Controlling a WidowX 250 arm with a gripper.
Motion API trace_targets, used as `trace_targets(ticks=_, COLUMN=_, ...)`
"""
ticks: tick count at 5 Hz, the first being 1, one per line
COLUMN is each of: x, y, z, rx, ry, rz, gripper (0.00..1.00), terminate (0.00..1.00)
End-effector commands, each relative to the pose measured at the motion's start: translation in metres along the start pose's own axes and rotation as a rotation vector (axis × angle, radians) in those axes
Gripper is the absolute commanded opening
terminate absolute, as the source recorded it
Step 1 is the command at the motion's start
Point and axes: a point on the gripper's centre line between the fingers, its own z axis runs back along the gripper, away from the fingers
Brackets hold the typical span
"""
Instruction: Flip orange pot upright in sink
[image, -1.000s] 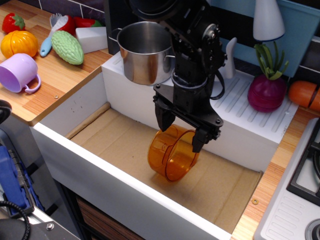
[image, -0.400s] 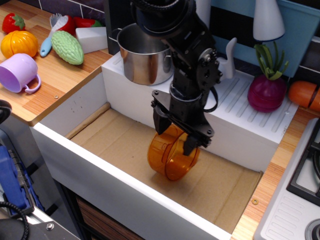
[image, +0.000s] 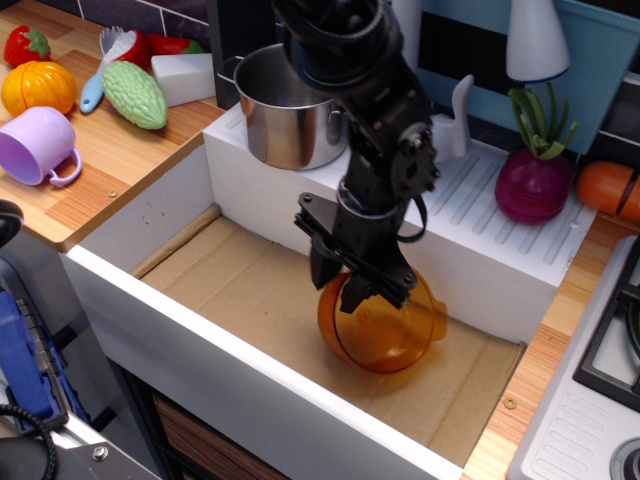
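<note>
Toy kitchen counter of pale wood, holding a large white rectangular sink (image: 150, 215) with a flat brown cardboard floor. On that floor, right of centre, we record a small translucent amber-orange plastic pot (image: 385, 325), tilted, its open side towards us. The black robot gripper (image: 350, 285) sits at the pot's upper rim, fingers clamped on the edge. Behind the sink we list a shiny steel pot (image: 285, 110) and a white ribbed drain board (image: 480, 195). On the counter at left lies a lilac plastic cup (image: 38, 145).
</note>
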Motion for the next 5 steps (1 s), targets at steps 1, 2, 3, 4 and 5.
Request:
trace_targets(ticks=1, x=-0.003, y=0.017, z=0.0, rx=0.024, ry=-0.029, rz=-0.013, gripper=0.0, terminate=0.0)
trace_targets(ticks=2, x=-0.012, y=0.032, z=-0.002, rx=0.037, ry=-0.019, rz=-0.046, gripper=0.0, terminate=0.0)
trace_targets(ticks=3, x=-0.013, y=0.042, z=-0.001, rx=0.032, ry=-0.03, rz=-0.076, gripper=1.0, terminate=0.0)
trace_targets(ticks=4, x=-0.013, y=0.042, z=-0.001, rx=0.032, ry=-0.03, rz=-0.076, gripper=1.0, terminate=0.0)
trace_targets(ticks=5, x=-0.013, y=0.042, z=-0.001, rx=0.032, ry=-0.03, rz=-0.076, gripper=1.0, terminate=1.0)
